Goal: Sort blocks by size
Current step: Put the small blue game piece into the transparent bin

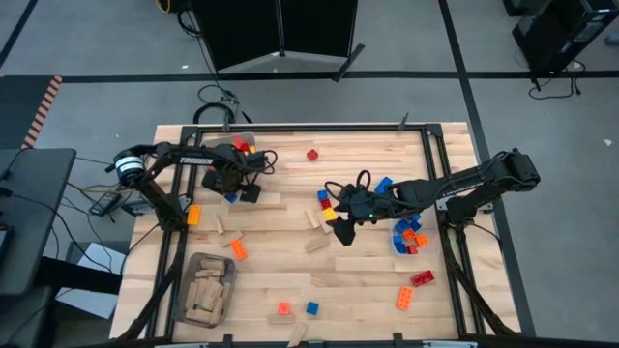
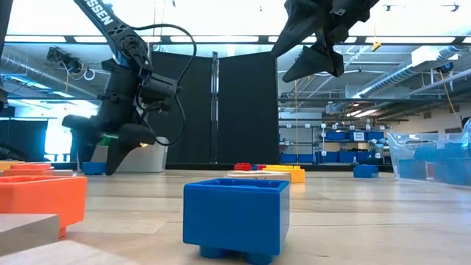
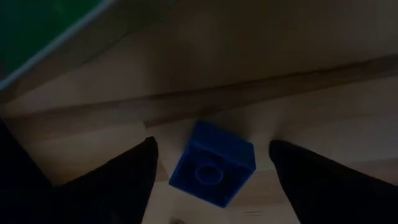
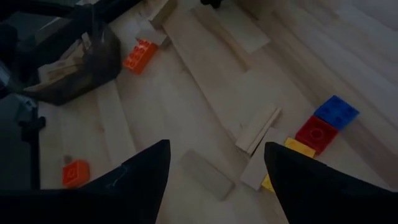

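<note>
Both wrist views are dim and underexposed. The low view is backlit by bright ceiling lights, silhouetting the arms; the near small blue studded plastic brick (image 2: pixel 235 218) looks slightly soft.

Blue block (image 3: pixel 213 165) between seemingly spread fingers (image 3: pixel 127 177)

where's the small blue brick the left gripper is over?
In the left wrist view the small blue brick lies on the table between the open left gripper fingers; high view puts it left of centre, in the table's far half.
</note>
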Controlling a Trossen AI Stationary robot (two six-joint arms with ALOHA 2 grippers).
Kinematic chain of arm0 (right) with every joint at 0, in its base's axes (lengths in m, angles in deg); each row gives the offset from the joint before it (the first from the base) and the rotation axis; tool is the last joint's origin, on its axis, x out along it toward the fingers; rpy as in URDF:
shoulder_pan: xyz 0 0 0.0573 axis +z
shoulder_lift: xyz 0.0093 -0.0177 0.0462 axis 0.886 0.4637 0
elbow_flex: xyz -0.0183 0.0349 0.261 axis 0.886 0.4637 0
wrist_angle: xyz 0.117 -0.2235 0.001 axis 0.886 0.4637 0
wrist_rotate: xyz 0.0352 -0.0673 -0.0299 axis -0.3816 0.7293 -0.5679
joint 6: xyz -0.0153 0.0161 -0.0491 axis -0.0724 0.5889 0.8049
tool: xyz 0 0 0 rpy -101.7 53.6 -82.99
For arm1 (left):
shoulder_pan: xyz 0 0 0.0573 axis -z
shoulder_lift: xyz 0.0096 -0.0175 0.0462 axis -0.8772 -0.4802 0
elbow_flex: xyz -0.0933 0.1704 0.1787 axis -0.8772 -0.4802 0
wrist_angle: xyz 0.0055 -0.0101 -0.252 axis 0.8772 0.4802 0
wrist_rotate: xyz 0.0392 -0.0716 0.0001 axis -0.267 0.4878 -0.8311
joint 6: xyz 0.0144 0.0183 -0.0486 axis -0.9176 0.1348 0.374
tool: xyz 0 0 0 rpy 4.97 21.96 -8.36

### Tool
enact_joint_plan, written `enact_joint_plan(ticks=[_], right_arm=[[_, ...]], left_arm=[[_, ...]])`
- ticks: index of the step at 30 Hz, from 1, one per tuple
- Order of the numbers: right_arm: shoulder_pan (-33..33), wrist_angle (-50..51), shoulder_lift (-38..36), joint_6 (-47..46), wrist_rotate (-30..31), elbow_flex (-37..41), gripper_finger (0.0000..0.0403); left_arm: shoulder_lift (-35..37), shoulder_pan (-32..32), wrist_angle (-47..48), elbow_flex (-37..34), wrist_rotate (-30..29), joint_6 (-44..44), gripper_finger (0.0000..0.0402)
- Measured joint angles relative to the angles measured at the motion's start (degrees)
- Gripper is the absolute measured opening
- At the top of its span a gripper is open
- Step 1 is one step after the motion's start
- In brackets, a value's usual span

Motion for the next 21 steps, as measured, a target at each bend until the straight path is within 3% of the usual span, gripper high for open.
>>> enact_joint_plan(ticks=[13, 21], right_arm=[[0.0, 0.0, 0.0, -0.4, 2.1, 0.0, 0.0274], [0.0, 2.2, -0.1, -0.4, 1.8, 0.0, 0.0274]], left_arm=[[-0.1, -2.4, -1.2, 0.0, 3.2, -2.1, 0.0191], [-0.3, -2.1, -0.1, 0.9, 3.9, -4.3, 0.0156]])
